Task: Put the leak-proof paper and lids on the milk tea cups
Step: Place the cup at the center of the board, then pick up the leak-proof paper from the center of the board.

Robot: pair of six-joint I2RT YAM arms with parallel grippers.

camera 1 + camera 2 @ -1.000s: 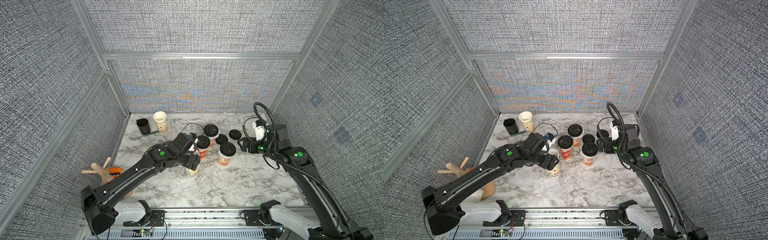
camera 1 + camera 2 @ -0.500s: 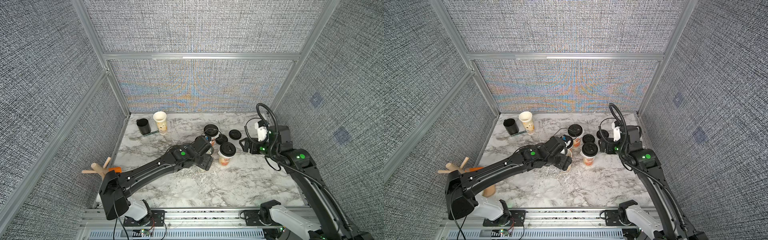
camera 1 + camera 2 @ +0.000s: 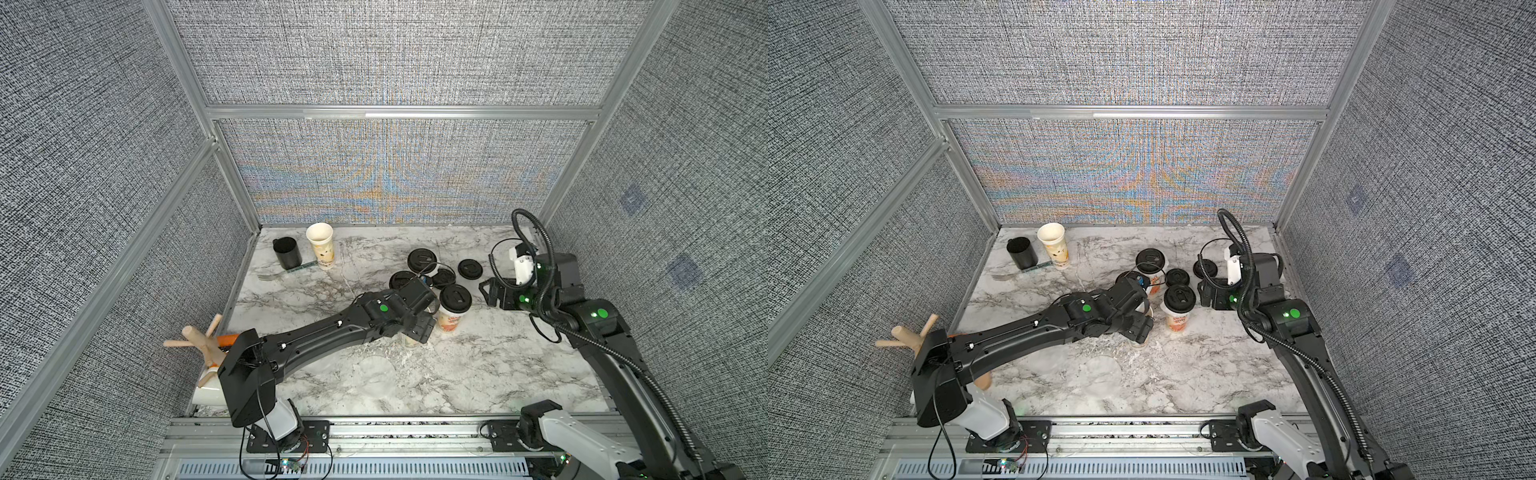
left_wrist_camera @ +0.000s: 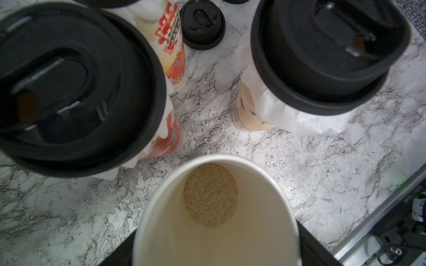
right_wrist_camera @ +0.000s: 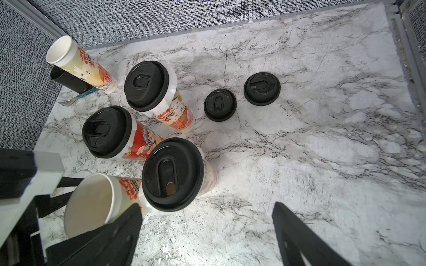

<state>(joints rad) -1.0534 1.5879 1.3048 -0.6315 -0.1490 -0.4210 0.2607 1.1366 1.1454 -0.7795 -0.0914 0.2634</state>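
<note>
Left gripper [image 4: 214, 244] is clamped wide on the open cup [image 4: 214, 207]; upright placement clear of lidded cups [image 4: 76, 87] is advised.

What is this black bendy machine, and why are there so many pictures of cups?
It is a robot with two arms over a marble table. Both top views look down from above; the other two pictures come from cameras on its wrists. The left gripper is holding an open cup with something grainy inside. The right gripper is open and empty. Three lidded cups have white paper peeking out at the rim. Two loose lids lie nearby. At the back are another open cup, a black mug and a fork.
</note>
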